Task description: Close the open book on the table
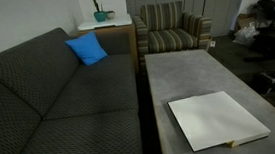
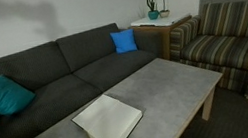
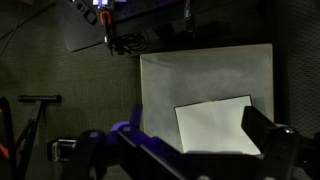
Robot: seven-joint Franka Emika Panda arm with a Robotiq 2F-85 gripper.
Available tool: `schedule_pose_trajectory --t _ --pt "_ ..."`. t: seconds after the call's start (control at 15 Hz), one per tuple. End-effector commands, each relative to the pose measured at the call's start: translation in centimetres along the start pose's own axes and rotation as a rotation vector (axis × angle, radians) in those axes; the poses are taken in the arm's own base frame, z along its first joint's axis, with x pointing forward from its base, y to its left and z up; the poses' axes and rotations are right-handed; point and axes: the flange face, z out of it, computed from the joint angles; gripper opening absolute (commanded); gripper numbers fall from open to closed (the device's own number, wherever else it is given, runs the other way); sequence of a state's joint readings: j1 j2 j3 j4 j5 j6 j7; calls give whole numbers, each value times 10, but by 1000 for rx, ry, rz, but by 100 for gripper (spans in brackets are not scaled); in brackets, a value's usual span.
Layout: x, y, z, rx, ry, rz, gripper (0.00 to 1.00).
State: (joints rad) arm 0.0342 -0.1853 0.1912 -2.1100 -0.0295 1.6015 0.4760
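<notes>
LIVING ROOM: A large book [image 2: 108, 123] with plain white pages lay open and flat on the long grey surface [image 2: 171, 79], toward the end farthest from the striped armchair [image 2: 223, 40]. A dark sofa [image 1: 49, 100] with a blue cushion [image 1: 88, 49] ran alongside. A thin yellow strip showed along the book's near edge in an exterior view [image 1: 234, 142].

In the wrist view the jaws hung high over the surface, spread wide and holding nothing, well apart from the book [image 3: 212, 127] below. No arm appeared in either exterior view.

The closing had not begun, and the step in hand looked like the approach. The next move would probably call for a descent to an outer edge of one open half. A fingertip would have to work under that thin edge, which appeared to sit tight against the surface. That half would then have to be lifted and swung over the centre crease onto the other. A light book on a smooth top could slide rather than fold, so a low, slow contact seemed wise.
</notes>
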Motion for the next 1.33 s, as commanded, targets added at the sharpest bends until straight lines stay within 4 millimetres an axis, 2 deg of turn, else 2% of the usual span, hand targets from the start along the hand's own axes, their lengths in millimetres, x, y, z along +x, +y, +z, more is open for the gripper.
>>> schedule_pose_trajectory --t 0.0,0.6,0.73,0.87,1.0,1.07,1.2,1.27 --pt "0 0 0 0 -1 0 100" --pt "0 0 0 0 -1 0 100" --pt "-4 -9 -5 -15 43 -33 100" --pt "4 -19 -1 -9 53 -67 100" --pt "21 -29 8 24 49 -80 100" --pt "37 -34 16 32 51 -83 100" --pt "69 -37 39 31 52 -122 100" --pt "87 -40 57 35 27 -194 100"
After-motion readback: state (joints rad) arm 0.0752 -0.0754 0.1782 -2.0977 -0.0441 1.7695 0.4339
